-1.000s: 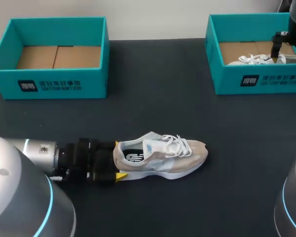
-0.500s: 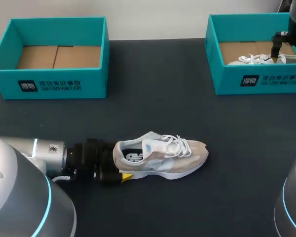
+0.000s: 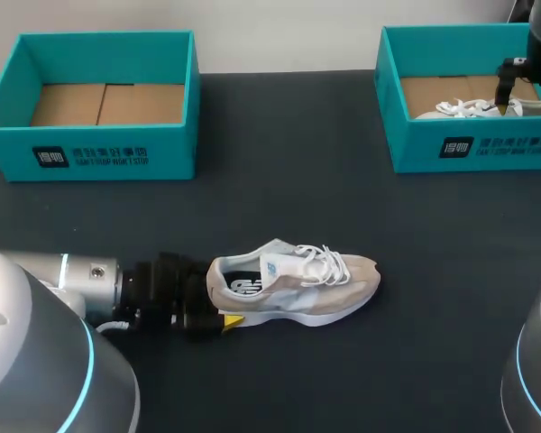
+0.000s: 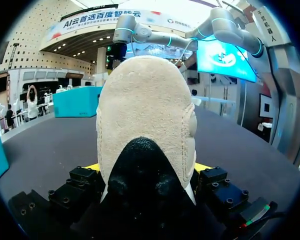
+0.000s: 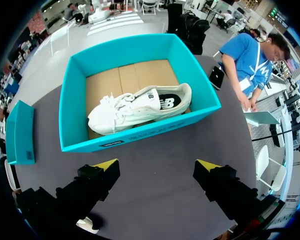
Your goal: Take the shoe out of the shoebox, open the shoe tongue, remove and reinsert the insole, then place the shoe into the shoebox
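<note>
Counter (image 3: 279, 135): beige shoe (image 3: 298, 289) laid on its sole mid-counter, well apart from empty shoebox (image 3: 104, 158). Heel pinched between left jaws; shoe could be twisted or skidded if grip is lost at heel. Right jaws held wide above second shoebox (image 5: 140, 137), white shoe (image 5: 137, 107) inside; wrong shoe could be taken

Beige suede sneaker (image 3: 293, 287) with white laces — upright on its sole, heel right at the left gripper (image 3: 215, 298), toe pointing away from it. Empty open-top teal cardboard shoebox (image 3: 99, 158) — well apart, off to that gripper's side.
</note>
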Action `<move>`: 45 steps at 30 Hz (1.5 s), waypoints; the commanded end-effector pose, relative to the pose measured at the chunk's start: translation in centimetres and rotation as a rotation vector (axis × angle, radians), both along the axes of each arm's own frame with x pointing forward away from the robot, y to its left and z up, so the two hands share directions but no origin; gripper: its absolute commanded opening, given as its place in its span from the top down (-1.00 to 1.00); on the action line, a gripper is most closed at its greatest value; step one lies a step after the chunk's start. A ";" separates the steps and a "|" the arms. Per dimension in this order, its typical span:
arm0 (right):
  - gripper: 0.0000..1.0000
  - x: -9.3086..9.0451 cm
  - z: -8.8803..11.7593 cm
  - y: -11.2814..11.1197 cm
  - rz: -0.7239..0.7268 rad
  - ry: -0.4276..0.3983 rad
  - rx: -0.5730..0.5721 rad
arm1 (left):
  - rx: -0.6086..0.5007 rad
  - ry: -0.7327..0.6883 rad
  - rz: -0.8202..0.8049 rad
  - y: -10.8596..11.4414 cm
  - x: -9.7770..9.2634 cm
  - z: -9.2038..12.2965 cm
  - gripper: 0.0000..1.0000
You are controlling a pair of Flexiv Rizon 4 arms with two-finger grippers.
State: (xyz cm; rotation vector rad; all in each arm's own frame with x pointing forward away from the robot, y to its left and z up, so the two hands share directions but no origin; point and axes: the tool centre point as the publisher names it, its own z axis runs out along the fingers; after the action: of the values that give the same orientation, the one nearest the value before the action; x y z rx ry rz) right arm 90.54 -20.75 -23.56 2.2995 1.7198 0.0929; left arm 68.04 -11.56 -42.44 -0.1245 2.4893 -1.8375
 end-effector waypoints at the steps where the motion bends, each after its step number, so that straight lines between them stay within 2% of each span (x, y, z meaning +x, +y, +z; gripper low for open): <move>1: -1.00 0.0 0.0 0.0 0.000 -0.002 0.001 | 0.003 0.000 0.003 -0.2 0.1 -0.3 1.00; 16: -1.00 0.0 0.0 0.0 0.000 -0.002 0.001 | 0.003 0.000 0.003 -0.2 0.1 -0.3 1.00; 17: -1.00 -0.9 -0.2 0.4 -0.030 -0.009 0.017 | 0.003 0.000 0.003 -0.2 0.1 -0.3 1.00; 21: -1.00 -3.7 -0.1 3.0 -0.042 0.011 -0.018 | 0.003 0.000 0.003 -0.2 0.1 -0.3 1.00; 25: -1.00 -5.7 0.3 5.5 -0.065 0.011 -0.016 | 0.003 0.000 0.003 -0.2 0.1 -0.3 1.00; 27: -1.00 -6.8 0.2 7.5 -0.060 0.020 -0.031 | 0.003 0.000 0.003 -0.2 0.1 -0.3 1.00; 33: -1.00 -9.8 -0.7 13.0 -0.010 0.055 0.006 | 0.003 0.000 0.003 -0.2 0.1 -0.3 1.00; 38: -1.00 -12.0 -1.7 16.4 0.027 0.096 0.052 | 0.003 0.000 0.003 -0.2 0.1 -0.3 1.00; 45: -1.00 -14.7 -1.9 20.9 0.038 0.110 0.113 | 0.003 0.000 0.003 -0.2 0.1 -0.3 1.00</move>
State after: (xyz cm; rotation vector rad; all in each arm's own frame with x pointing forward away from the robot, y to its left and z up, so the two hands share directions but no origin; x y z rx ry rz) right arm 76.36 -1.05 -25.18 2.3949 1.8616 0.0629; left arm 68.04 -11.56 -42.44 -0.1249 2.4889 -1.8373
